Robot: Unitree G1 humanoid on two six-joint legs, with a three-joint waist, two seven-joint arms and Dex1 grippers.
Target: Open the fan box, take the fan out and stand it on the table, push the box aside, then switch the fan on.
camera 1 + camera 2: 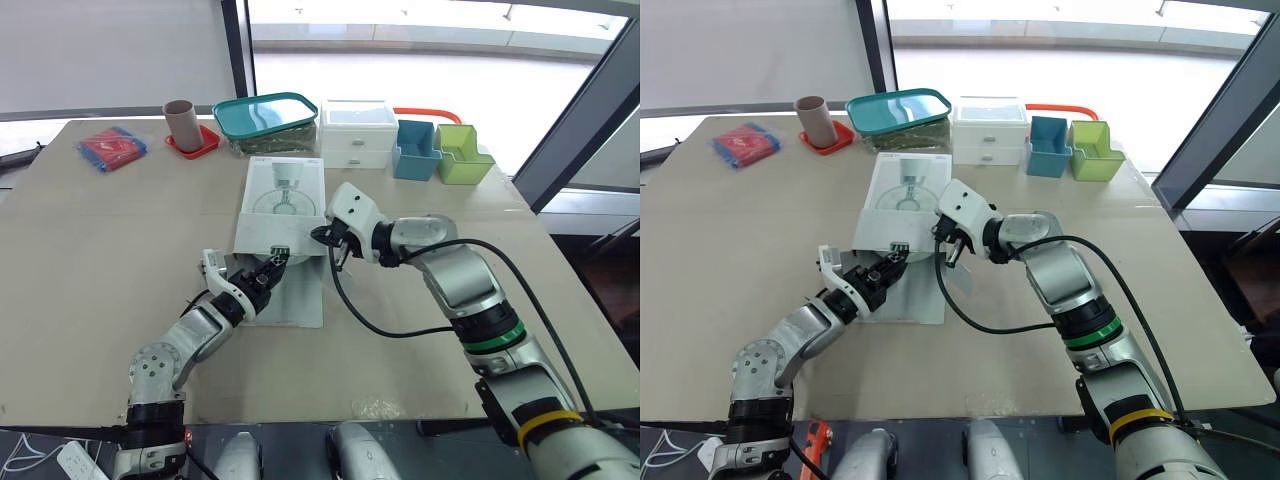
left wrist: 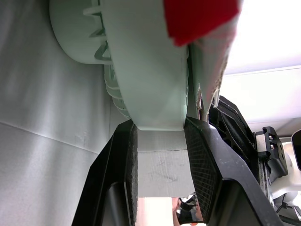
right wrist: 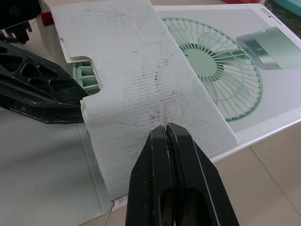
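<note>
Left jaws pinching the pale green rim of the fan – the two black fingers sit one on each side of it, pads against the plastic. Right jaws pressed together with nothing between them, fingers pointing down over the box's raised flap; contact with the cardboard cannot be told.

The box lies flat near the middle of the desk, printed fan picture facing up, its near end open toward the robot. The fan is still inside, only its edge showing in the mouth of the box under the raised flap. A second flap lies flat on the desk in front of the opening, beneath the left jaws. The right jaws are at the box's near right corner, the left jaws at the middle of the open end – the two close together but apart.

Along the far edge of the desk:
- red packet, far left
- brown cup upright on a red tray
- tub with a teal lid, just behind the box
- white drawer unit
- blue bin and green bin, side by side
</note>
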